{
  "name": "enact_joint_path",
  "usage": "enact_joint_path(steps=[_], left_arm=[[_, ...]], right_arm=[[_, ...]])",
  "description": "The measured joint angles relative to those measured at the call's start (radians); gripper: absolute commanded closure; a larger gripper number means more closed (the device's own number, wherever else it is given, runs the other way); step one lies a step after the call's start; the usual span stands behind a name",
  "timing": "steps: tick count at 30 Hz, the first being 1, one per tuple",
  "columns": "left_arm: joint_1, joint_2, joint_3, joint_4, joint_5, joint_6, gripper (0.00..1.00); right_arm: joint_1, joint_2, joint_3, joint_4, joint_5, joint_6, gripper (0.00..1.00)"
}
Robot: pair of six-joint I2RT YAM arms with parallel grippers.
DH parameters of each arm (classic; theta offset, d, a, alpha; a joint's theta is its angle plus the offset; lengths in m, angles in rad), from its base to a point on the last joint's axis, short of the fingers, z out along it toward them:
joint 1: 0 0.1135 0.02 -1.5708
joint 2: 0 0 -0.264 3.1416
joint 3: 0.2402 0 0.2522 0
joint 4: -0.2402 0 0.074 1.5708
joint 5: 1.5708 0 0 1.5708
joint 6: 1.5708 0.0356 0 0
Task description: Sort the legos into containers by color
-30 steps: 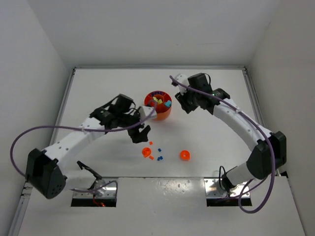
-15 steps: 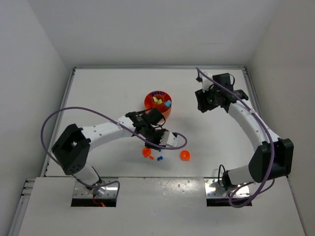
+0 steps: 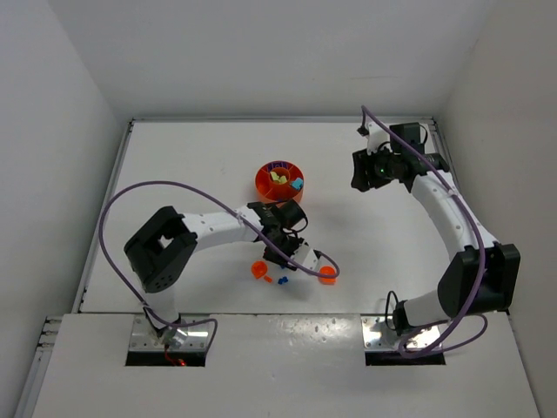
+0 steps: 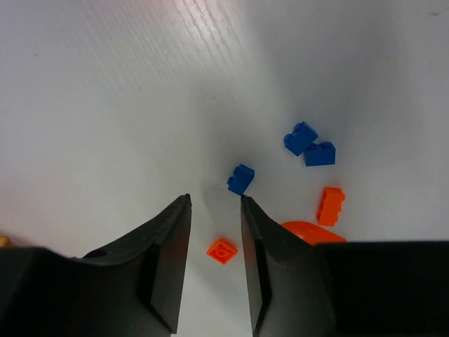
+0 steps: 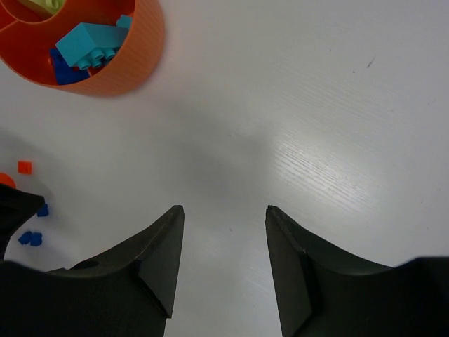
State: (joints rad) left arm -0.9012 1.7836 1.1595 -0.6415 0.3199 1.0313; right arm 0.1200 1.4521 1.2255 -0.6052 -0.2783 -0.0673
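Partly done: the dish (image 5: pixel 135 64) holds bricks (image 5: pixel 88 41); blue and orange legos (image 4: pixel 240 178) lie loose near the front edge. Your left gripper (image 4: pixel 214 210) and right gripper (image 5: pixel 224 217) gape empty.

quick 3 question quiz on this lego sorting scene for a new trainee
1. Fill in: the left wrist view shows ___ loose blue bricks.
2. True or false: the left gripper is shut on one of them.
3. In the right wrist view, what colour is the brick lying over the dark blue brick inside the orange dish? A purple, B cyan, C orange.

Key: 1 three; 2 false, it is open and empty; 3 B, the cyan brick.
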Motion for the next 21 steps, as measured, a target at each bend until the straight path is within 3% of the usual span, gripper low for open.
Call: enact_joint_path(steps=[5,21], left_arm=[[-0.004,0.018,0.004,0.010,-0.005,0.011,0.53],[-0.029,0.073,0.005,0.019,-0.006,0.014,0.58]], right_arm=[[0.000,0.001,0.000,-0.003,-0.018,0.000,0.49],[0.000,0.017,0.013,-0.019,-0.040,0.000,0.49]])
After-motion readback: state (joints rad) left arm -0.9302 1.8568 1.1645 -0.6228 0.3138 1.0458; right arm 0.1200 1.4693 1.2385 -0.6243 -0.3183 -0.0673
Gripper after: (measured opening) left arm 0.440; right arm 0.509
